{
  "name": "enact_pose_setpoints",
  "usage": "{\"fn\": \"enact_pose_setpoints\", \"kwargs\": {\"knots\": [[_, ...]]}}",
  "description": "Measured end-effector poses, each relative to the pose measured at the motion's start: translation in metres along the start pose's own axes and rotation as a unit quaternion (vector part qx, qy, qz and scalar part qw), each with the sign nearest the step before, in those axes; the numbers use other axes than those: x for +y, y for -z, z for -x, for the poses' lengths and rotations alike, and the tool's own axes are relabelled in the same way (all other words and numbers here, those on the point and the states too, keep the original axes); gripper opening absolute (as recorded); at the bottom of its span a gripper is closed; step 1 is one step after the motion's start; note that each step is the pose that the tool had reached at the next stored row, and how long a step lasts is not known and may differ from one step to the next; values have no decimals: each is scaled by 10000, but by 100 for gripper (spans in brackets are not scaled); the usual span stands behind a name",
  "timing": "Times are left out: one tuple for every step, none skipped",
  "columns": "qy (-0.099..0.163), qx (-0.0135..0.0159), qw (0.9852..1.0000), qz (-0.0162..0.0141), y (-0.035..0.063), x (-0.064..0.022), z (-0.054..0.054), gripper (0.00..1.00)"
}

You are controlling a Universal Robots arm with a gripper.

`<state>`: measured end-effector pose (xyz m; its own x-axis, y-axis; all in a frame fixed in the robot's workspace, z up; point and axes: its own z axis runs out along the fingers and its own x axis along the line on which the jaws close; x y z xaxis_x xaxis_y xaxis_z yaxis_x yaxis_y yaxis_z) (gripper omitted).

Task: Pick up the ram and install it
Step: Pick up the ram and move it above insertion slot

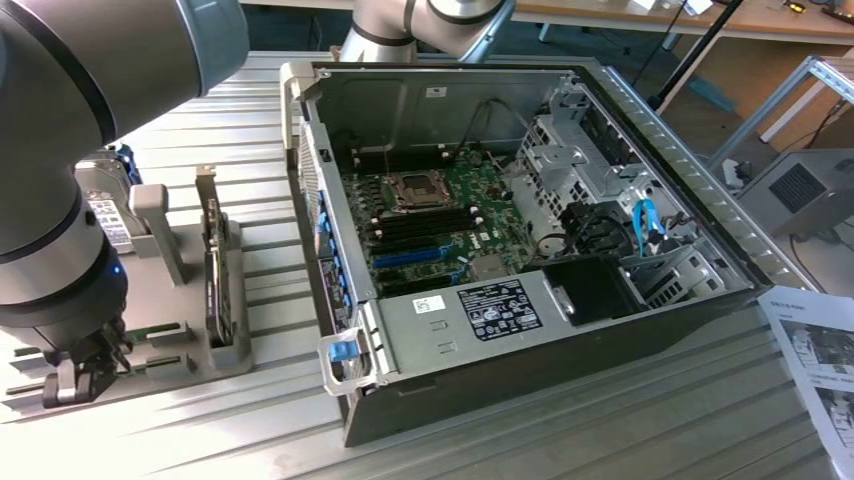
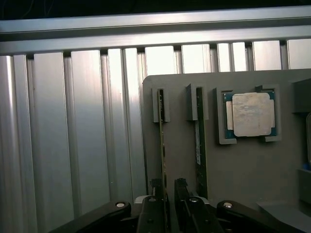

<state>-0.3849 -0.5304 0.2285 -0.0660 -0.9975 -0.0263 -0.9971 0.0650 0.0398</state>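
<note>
The grey arm point(image 1: 54, 180) reaches straight down, its black gripper point(image 2: 168, 184) at the middle of the thin green ram stick point(image 2: 162, 141), which stands on edge; I cannot tell whether it is gripped.

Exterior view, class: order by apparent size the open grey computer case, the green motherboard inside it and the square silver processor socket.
Largest: open grey computer case
Then: green motherboard
Smallest: square silver processor socket

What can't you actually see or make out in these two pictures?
Wrist view: the memory stick has its near end hidden behind the pincer.
Exterior view: the label inside the computer has print too small to read.
Exterior view: the paper sheet is cut off by the picture's right edge.
</note>
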Motion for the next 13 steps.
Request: {"fn": "enact_pose_setpoints", "kwargs": {"knots": [[0,1,10000,1,-2,0,0,24],[1,1,10000,1,-3,0,0,24],[5,1,10000,1,-4,0,0,24],[11,1,10000,1,-6,0,0,24],[19,1,10000,1,-7,0,0,24],[35,2,10000,1,-8,-1,0,24],[47,3,10000,1,-8,-1,0,24],[57,3,10000,2,-8,0,0,24],[59,3,10000,2,-9,-1,-1,24],[59,3,10000,2,-9,-1,-1,24],[59,3,10000,2,-9,0,-1,24],[59,3,10000,2,-9,0,0,24],[59,2,10000,2,-9,-1,0,24]]}}
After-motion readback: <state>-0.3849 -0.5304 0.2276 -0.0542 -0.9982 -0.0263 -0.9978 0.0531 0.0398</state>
